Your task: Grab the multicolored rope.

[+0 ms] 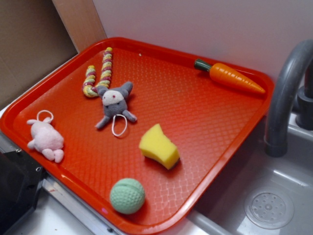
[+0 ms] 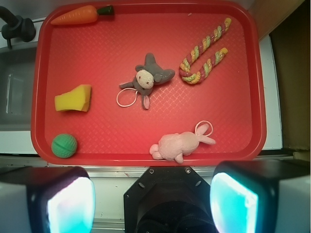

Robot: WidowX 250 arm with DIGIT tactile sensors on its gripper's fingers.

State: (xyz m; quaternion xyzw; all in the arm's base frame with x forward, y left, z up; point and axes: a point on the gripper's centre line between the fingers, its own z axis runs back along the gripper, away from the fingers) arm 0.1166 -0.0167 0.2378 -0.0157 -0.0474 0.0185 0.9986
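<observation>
While gripper [image 2: 152, 201] gapes empty, red tray [image 1: 161, 215] holds multicolored rope [image 1: 98, 73] (bent double).

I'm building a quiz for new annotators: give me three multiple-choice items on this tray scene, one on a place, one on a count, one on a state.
1. What lies closest to the multicolored rope?
A. the grey plush bunny
B. the green ball
C. the yellow sponge

2. How many plush toys are on the red tray?
A. one
B. two
C. three

3. How does the gripper stand to the rope?
A. shut on it
B. touching it
C. open, clear of it

Answers:
1. A, since the bunny's feet nearly meet the rope's bend in the exterior view, while ball and sponge sit across the tray.
2. B, the grey bunny and the pink plush bunny.
3. C, because in the wrist view the fingers sit spread with nothing between them, and the rope lies untouched on the tray.
</observation>
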